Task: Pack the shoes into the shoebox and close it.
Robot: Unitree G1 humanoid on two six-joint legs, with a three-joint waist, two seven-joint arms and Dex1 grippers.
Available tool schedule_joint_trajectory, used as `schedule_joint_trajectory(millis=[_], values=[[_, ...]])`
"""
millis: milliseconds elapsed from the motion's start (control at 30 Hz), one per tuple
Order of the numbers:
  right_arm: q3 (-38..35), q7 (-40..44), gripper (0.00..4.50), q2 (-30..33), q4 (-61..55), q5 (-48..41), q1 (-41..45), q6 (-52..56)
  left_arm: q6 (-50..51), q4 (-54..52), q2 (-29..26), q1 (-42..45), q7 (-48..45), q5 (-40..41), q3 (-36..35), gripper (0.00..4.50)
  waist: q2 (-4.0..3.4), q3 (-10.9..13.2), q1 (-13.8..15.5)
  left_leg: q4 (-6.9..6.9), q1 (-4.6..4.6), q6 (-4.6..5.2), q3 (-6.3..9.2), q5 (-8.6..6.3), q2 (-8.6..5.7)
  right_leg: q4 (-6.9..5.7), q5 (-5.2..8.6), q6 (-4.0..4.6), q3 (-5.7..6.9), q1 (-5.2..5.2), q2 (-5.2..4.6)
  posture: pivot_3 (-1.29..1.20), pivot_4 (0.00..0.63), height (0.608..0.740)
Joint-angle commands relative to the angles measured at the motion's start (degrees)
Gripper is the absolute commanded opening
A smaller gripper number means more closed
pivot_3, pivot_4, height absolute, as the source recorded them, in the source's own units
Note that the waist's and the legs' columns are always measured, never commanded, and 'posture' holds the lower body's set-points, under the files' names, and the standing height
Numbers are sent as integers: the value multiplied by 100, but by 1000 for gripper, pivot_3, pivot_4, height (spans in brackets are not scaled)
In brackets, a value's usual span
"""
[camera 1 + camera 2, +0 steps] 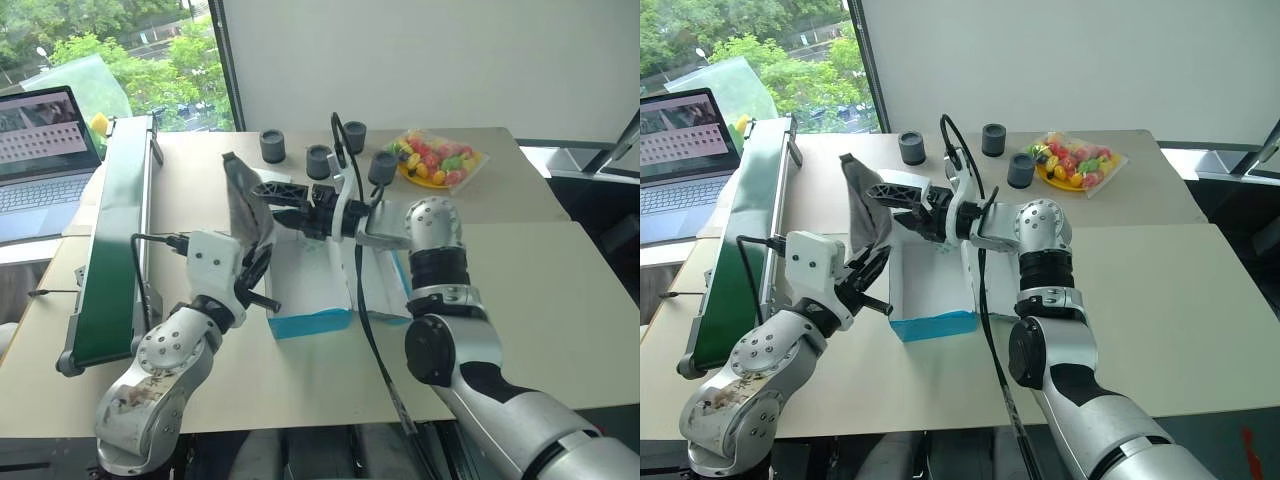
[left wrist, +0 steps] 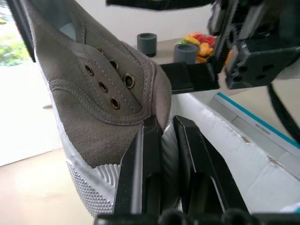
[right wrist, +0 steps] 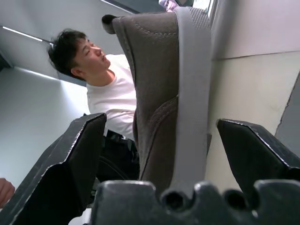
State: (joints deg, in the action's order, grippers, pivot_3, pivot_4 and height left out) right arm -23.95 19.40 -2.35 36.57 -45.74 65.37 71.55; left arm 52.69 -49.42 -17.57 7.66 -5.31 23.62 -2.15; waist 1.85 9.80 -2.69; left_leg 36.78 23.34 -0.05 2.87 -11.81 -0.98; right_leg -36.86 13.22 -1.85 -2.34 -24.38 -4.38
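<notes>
One grey-brown shoe (image 1: 246, 205) with a whitish sole stands on end in the air over the near left corner of the shoebox (image 1: 310, 322). My left gripper (image 1: 256, 268) is shut on its lower end, pinching the sole edge between its fingers (image 2: 146, 154). From the right, my right gripper (image 1: 272, 200) reaches level across the box. It is open, with a finger on each side of the shoe's upper part (image 3: 164, 84) and neither finger touching it. The turquoise box is open and shows its white inside (image 1: 930, 285).
A long green conveyor (image 1: 115, 240) runs along the table's left side, with a laptop (image 1: 40, 150) beyond it. Several dark cylinders (image 1: 272, 146) and a bag of colourful fruit (image 1: 440, 160) sit behind the box. A person in a white shirt (image 3: 112, 98) is beyond the shoe.
</notes>
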Motion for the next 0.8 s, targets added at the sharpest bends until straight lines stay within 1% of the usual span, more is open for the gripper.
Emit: schedule_joint_trajectory(millis=[33,200,300,367,400,567,600,633,700,733,800], values=[[-204,-35,4500,-90,80,-190,187,-199,41,-367,48,186,-24,143,70,0,0,0,4,0,0,0,-1,0,0,-1,0,0,0,0,1,0,150,726],[-263,-137,4500,-139,123,-174,152,-372,143,-395,152,286,31,276,60,0,0,0,21,2,1,0,0,0,-2,1,1,-4,1,4,0,0,150,726],[-258,-139,4500,-124,87,-156,134,-485,166,-329,35,259,-6,262,-19,0,0,0,19,2,0,0,1,0,-2,0,2,-4,2,3,1,0,150,726],[-242,-167,3973,-98,84,-122,128,-552,191,-296,-80,211,-27,205,-49,0,0,0,8,2,-1,0,0,0,-2,0,2,-4,1,3,2,0,150,726],[-235,-175,3788,-85,82,-112,127,-583,193,-279,-132,184,-37,182,-63,0,0,0,6,2,-1,0,0,0,-2,-1,2,-4,1,3,2,0,150,726],[-160,-166,2095,-10,49,-86,138,-658,154,-170,-270,151,-48,152,-224,0,0,0,17,2,-1,0,0,0,-2,0,2,-4,1,3,2,0,150,726],[-157,-164,1661,-4,42,-96,144,-647,151,-152,-264,164,-37,156,-252,0,0,0,19,2,-1,0,0,0,-2,0,2,-4,1,3,2,0,150,726],[-153,-153,1441,-1,34,-110,151,-635,148,-141,-254,178,-24,153,-265,0,0,0,19,2,-1,0,0,0,-2,0,2,-4,2,4,2,0,150,726],[-129,-135,814,-1,13,-121,157,-610,148,-133,-263,190,-15,126,-252,0,0,0,17,2,-1,0,1,0,-2,0,2,-4,2,4,2,0,150,726],[-123,-125,564,-4,9,-131,161,-598,147,-129,-264,190,-13,117,-249,0,0,0,16,2,-1,0,0,0,-2,0,2,-4,2,4,2,0,150,726],[-100,-99,432,-11,-16,-154,165,-546,146,-119,-287,183,-10,87,-231,0,0,0,14,2,-1,0,1,0,-1,-1,2,-4,2,4,2,0,150,726]])
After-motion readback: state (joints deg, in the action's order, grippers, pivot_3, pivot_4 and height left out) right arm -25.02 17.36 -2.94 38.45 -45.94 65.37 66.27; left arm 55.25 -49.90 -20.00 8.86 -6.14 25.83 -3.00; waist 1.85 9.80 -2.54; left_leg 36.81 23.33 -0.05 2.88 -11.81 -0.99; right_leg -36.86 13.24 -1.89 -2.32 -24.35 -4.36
